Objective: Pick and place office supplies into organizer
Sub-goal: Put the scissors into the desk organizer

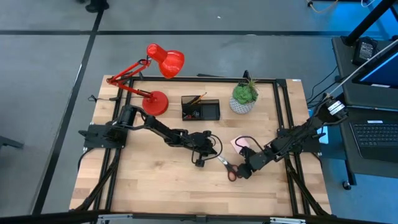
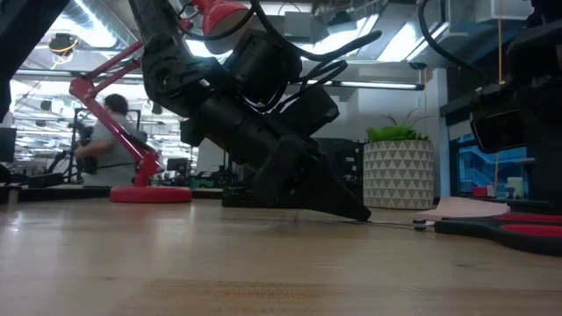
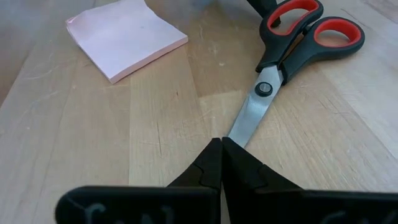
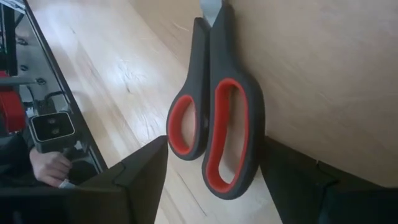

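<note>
Scissors [image 3: 283, 62]: black handles, red-lined loops, steel blades closed, flat.

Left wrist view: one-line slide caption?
Shut left claw at the blade tip of the red-handled scissors on the wooden table, pink sticky-note pad lying apart beyond.
</note>
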You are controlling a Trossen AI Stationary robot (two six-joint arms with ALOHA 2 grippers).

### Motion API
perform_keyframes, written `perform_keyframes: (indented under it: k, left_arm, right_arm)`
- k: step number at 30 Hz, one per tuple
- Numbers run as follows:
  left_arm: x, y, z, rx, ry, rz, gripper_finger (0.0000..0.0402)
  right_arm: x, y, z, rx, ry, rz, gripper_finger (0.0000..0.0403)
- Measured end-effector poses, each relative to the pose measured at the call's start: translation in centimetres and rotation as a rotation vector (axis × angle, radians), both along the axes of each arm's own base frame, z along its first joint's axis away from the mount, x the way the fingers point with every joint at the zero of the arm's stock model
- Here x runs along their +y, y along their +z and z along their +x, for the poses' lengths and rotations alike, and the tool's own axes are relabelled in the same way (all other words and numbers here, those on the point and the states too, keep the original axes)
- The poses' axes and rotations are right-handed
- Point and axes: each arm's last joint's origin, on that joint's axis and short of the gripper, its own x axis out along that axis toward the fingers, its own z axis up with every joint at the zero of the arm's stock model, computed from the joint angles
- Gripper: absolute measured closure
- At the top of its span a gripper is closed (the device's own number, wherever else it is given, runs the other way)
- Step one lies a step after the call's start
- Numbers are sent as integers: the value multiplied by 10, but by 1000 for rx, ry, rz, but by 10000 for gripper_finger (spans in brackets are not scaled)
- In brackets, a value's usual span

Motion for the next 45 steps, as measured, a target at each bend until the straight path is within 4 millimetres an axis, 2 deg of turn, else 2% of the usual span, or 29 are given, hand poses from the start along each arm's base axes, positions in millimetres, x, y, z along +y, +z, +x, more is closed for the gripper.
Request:
perform_keyframes:
  k: [20,38,45]
  left_arm:
    - [0,1,0,-10,24,15,400]
    - [4,1,1,-35,116,67,399]
    - [4,1,2,-38,117,67,399]
  right_arm:
    - [0,0,0,-11,7,2,293]
    - [1,-11,3,20,-4,-29,304]
    - [1,-12,2,15,33,-67,345]
